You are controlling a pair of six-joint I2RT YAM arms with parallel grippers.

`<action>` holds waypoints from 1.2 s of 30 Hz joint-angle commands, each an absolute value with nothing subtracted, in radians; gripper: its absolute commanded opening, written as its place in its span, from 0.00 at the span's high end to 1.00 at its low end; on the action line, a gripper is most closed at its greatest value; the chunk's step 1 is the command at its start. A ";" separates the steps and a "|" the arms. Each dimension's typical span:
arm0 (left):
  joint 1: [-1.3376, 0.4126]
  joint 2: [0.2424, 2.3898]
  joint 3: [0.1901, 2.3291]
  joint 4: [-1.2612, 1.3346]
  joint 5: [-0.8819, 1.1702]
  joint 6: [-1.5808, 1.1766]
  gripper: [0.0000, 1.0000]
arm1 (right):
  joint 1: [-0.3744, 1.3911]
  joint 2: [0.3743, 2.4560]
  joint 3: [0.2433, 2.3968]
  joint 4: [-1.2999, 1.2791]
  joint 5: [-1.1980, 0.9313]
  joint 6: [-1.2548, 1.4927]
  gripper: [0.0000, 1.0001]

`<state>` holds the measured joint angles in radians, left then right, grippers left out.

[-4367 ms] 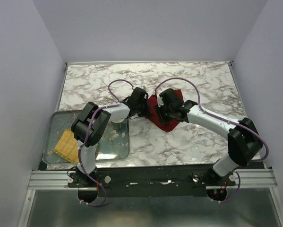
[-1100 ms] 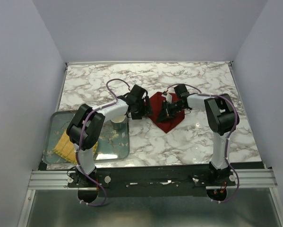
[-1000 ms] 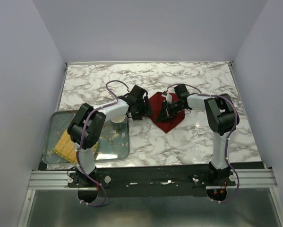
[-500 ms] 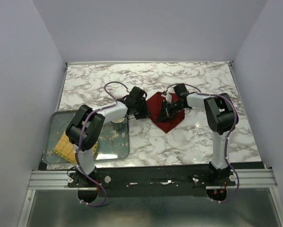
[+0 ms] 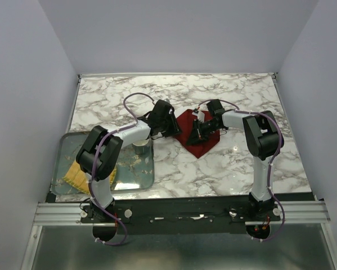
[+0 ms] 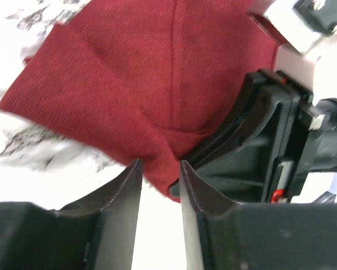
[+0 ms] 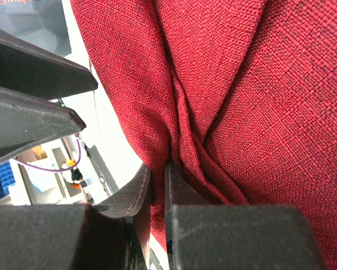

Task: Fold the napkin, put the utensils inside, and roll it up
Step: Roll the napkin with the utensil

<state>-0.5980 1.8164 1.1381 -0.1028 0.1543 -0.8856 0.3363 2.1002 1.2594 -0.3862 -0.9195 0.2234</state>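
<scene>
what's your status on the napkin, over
Left gripper part open, nothing between its fingers. Right gripper shut on a napkin fold. Napkin partly folded on the table. Nothing seen blocking.

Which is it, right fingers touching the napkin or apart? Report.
Touching. The right wrist view shows the right fingers pinching a fold of the napkin.
</scene>
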 commanded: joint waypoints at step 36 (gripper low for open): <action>-0.604 2.077 1.215 -0.080 0.190 -0.839 0.94 | 0.678 1.788 1.301 -0.592 0.143 0.140 0.39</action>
<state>-0.5980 2.0201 1.2346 0.0231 0.2001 -0.8619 0.6334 1.7523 1.2896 -0.6296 -0.0498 0.1421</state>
